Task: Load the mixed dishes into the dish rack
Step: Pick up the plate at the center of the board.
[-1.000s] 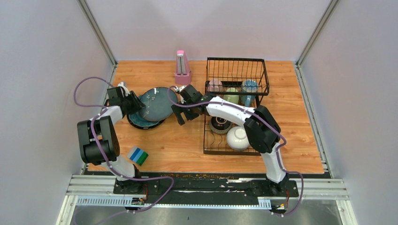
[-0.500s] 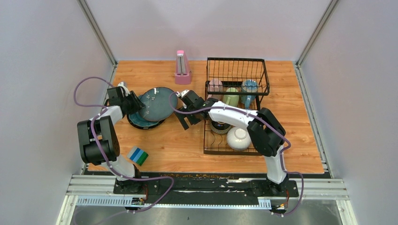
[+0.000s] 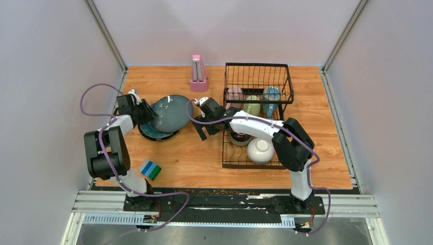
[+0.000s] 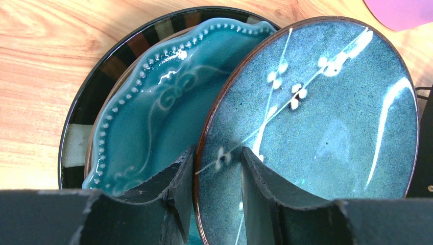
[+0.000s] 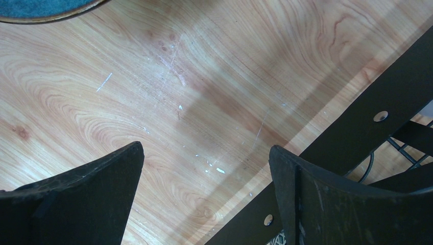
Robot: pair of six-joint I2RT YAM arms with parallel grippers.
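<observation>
I see the round blue-grey plate with white flecked sprigs [image 4: 316, 117] tilted above a teal beaded-edge plate [image 4: 148, 112], on the wooden table [image 3: 194, 158] left of the black wire dish rack [image 3: 258, 65]. My left gripper [image 4: 217, 162] is clamped on its near rim, a finger on each face. My right gripper [image 5: 204, 168] gapes wide, empty, over bare wood just beside the rack.

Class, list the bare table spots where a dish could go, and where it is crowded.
Bare wood: right of the dish rack to the table edge; the near strip between the striped block and the rack; the far corner left of the metronome. Crowded: the gap between the plate stack and the rack, where the right gripper hangs.
</observation>
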